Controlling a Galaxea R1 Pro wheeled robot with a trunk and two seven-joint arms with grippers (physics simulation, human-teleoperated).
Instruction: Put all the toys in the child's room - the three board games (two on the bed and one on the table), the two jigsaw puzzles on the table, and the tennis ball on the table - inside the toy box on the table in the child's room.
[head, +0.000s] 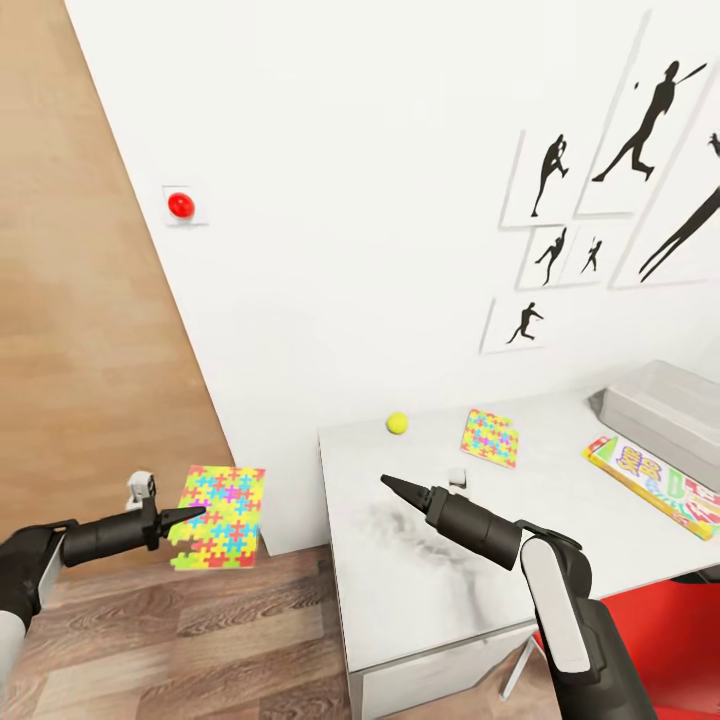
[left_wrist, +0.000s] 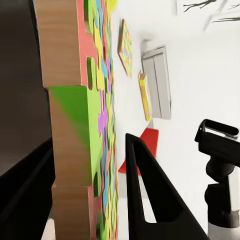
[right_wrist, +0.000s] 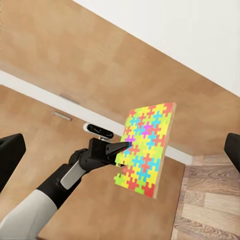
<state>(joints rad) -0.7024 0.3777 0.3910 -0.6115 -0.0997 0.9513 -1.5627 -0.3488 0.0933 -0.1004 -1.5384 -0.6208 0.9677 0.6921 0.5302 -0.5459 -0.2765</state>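
Yellow, pink, blue and green interlocking shapes cover the jigsaw puzzle (head: 220, 517) that my left gripper (head: 190, 515) pinches by one edge, out over the wood-plank floor (head: 180, 640) and well to the left of the table (head: 420, 560). In my left wrist view the puzzle (left_wrist: 95, 125) stands edge-on between my two dark fingers (left_wrist: 145, 195), its plain brown side taking up much of the frame, so the far finger is mostly lost in shadow behind it. My right wrist camera looks across at the same square (right_wrist: 145, 150), held upright and a little tilted at the tip of my left arm. My right gripper (head: 392, 485) hangs low over the near part of the white tabletop with nothing in it; from the head view its fingers come together to a point, while in the right wrist view only the two dark tips show, cut off at the frame's opposite edges, so I cannot tell how far apart they stand. Farther back on the table lie the tennis ball (head: 398, 424) and, to its right, the second jigsaw puzzle (head: 490, 438), flat and well apart from each other. The Skip-Bo board game (head: 655, 482) lies near the right edge, cut off by the frame, just beside the grey toy box (head: 660, 405), of which only the right end is cut off. A small pale object (head: 458, 477) near my right gripper is too small to identify.
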